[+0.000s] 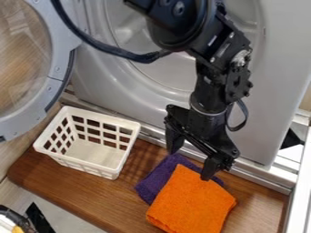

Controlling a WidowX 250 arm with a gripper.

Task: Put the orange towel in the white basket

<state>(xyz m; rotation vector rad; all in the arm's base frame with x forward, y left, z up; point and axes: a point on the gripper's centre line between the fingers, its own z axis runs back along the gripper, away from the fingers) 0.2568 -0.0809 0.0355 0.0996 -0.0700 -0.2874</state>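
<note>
Gripper right of centre, fingers spread wide, empty, probably to pinch orange towel; white basket left, upright for drop.

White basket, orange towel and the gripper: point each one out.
White basket point(100, 117): camera view, on its far rim.
Orange towel point(191, 200): camera view, middle of its upper face.
Gripper point(190, 164): camera view, midway between its fingertips.

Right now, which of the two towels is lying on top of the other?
The orange towel: it overlaps the purple towel, which is partly covered and lies nearer the white basket.
</note>
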